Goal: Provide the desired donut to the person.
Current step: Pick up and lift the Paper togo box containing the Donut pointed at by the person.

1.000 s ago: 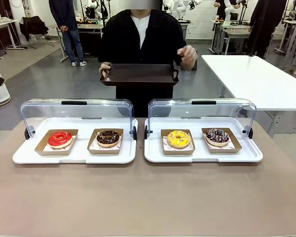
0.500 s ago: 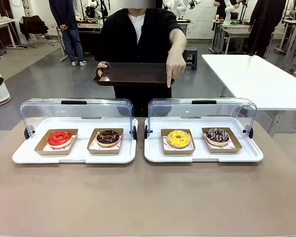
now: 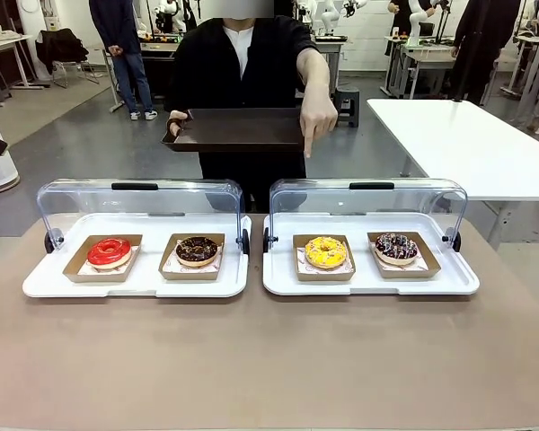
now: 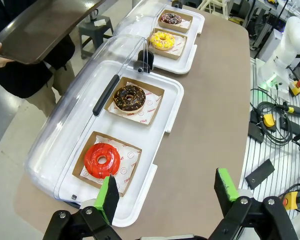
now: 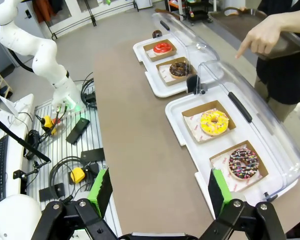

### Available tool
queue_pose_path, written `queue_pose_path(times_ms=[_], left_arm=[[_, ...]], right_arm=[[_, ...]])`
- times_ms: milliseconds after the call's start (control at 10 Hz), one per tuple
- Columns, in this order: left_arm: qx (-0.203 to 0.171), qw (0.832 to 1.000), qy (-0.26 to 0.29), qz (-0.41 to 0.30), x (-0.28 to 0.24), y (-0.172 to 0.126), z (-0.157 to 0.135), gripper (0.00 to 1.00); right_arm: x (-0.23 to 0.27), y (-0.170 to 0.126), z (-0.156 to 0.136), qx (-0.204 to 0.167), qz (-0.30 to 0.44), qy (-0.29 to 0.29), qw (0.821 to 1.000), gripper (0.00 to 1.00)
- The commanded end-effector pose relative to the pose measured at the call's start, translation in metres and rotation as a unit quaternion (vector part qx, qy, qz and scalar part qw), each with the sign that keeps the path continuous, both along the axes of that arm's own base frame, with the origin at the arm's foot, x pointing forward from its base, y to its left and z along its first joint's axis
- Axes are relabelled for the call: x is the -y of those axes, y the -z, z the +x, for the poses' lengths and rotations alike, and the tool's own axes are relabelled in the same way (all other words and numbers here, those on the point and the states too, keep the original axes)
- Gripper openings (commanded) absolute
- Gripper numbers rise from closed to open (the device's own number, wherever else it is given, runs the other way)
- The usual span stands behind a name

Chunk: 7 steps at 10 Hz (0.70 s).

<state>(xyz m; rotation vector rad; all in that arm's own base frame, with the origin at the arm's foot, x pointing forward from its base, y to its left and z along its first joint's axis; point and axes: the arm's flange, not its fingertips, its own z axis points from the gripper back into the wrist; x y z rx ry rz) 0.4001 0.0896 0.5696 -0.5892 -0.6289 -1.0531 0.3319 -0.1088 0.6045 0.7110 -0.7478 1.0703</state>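
Upper centre, the person's hand (image 3: 317, 115) points forefinger-down toward the yellow donut (image 3: 326, 252) — your left gripper (image 4: 168, 189) and right gripper (image 5: 159, 187) gape wide, empty.

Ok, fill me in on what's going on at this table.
The person holds a dark tray and points a finger down, seemingly at the yellow donut in the right-side white display case. The red donut, chocolate donut and sprinkled donut sit untouched. The robot's left hand and right hand are open and hold nothing.
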Motion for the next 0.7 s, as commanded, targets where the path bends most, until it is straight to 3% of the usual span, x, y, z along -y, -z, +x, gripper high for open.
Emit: queue_pose_path(times_ms=[0,600], left_arm=[[0.003,1.000,0.003,-0.006,-0.0004,-0.0013,0.0008,1.00],[0.003,1.000,0.003,-0.006,-0.0004,-0.0013,0.0008,1.00]], right_arm=[[-0.0007,-0.0014,0.0011,0.008,0.009,-0.007,1.000,1.00],[-0.0007,-0.0014,0.0011,0.008,0.009,-0.007,1.000,1.00]])
